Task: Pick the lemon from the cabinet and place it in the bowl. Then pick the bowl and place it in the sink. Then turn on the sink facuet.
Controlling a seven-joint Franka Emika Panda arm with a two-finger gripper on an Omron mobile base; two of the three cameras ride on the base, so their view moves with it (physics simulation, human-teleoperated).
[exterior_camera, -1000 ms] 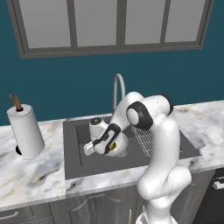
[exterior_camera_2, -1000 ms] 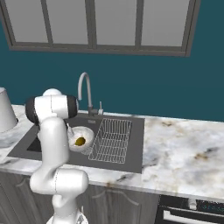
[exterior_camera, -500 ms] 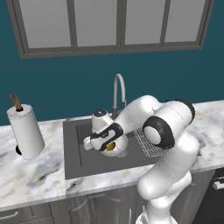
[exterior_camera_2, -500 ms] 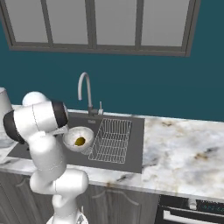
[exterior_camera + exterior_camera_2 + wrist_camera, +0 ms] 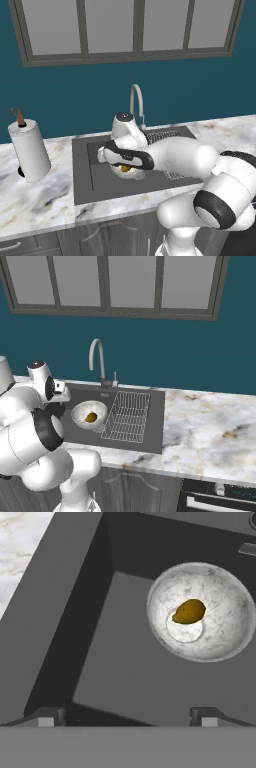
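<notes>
- The sink (image 5: pixel 150 421) is the biggest thing here. It is a dark box set in the counter, with a wire rack (image 5: pixel 127 416) on its right side.
- The bowl (image 5: pixel 202 612) sits on the sink floor, left of the rack, with the lemon (image 5: pixel 189 611) inside it. So I think only the tap is left to do.
- The sink facuet (image 5: pixel 98 361) stands at the far edge of the sink. Its little lever (image 5: pixel 114 378) is small. I think the hand could slide off it, or bump the tall spout on the way.
- The gripper (image 5: pixel 127 716) hangs over the sink floor with nothing in it, and its tips stand wide apart. The big white arm could knock the bowl if it swings low.
- The right base view shows the lever and the whole rack. In the left base view the arm covers much of the bowl.
- The hand view looks straight down into the bowl, so the lemon is easy to see.
</notes>
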